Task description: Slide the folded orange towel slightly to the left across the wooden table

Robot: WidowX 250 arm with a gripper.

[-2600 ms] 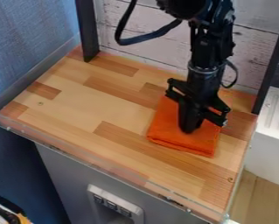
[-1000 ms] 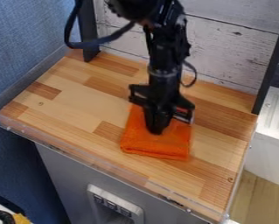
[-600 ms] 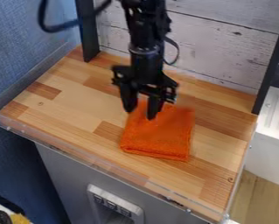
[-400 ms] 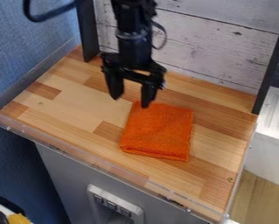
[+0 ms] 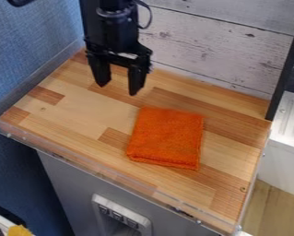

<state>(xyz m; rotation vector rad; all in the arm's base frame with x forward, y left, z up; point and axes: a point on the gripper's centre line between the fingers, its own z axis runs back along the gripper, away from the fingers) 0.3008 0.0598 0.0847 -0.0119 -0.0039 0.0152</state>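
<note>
Gripper [image 5: 119, 90]: above wooden tabletop [image 5: 75, 113], behind folded orange cloth [image 5: 166, 138]
Fingers: 2, spread wide, nothing held

The camera looks from above and in front of the table [image 5: 81, 110], facing down at a slant across its top toward the pale board wall [image 5: 204, 50] behind it. It stands near enough that the table spans most of the view's width, and it is turned so that the table's front edge slopes down to the right, with the grey front [image 5: 69, 184] below that edge seen steeply.
</note>
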